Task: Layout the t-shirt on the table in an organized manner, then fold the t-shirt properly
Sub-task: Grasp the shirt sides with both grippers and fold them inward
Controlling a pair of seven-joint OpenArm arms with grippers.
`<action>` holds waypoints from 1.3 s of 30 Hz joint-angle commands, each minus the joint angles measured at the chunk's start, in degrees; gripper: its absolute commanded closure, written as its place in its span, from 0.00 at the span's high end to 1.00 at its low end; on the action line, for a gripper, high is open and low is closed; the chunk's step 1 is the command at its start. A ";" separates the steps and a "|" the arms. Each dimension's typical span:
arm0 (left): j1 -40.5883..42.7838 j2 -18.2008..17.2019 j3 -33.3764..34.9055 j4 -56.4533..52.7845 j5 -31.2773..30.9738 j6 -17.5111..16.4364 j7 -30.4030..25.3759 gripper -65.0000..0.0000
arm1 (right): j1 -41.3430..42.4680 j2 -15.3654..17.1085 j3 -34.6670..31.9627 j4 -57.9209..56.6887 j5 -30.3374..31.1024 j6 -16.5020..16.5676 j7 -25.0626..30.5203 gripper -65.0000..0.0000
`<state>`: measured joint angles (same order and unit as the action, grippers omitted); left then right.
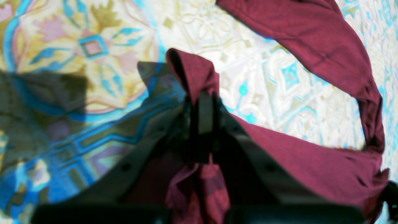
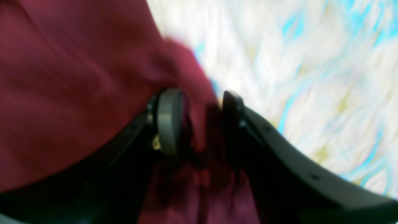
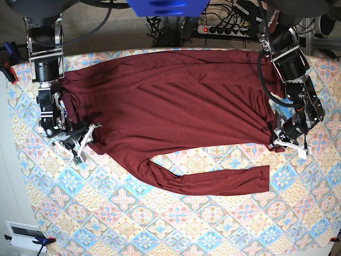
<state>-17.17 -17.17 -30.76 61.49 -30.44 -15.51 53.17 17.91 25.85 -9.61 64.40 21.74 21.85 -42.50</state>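
Two tools flank the t-shirt (image 3: pixel 176 101), spread across the tabletop (image 3: pixel 176 224) lengthwise between them. Left tool (image 1: pixel 203 102) pinches a corner shut; right tool (image 2: pixel 199 121) stands partly open around the opposite edge, grip unclear.

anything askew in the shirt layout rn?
Yes. One long sleeve of the t-shirt trails diagonally across the table below the body instead of lying straight out, and the body's lower edge looks uneven. The left gripper is pinching a bunched fold.
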 commanded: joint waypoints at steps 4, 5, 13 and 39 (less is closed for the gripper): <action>-1.34 -0.81 -0.14 1.05 -0.82 -0.27 -1.08 0.00 | 2.09 0.92 0.42 -1.24 0.46 0.00 1.40 0.32; -1.34 -0.81 -0.14 1.05 -0.82 -0.27 -1.08 0.00 | 2.09 0.92 0.33 -1.59 0.46 0.00 2.02 0.32; -1.34 -0.81 -0.14 1.05 -0.82 -0.27 -1.08 0.00 | 2.09 0.84 -1.60 -6.34 0.20 5.71 4.48 0.22; 12.73 -1.07 -0.58 23.30 -12.16 -0.45 -0.64 0.00 | -8.99 2.07 10.53 14.59 0.46 8.09 4.04 0.00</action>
<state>-3.31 -17.30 -31.11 83.59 -41.58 -15.53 53.63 8.01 26.63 0.30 78.32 21.76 30.00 -39.13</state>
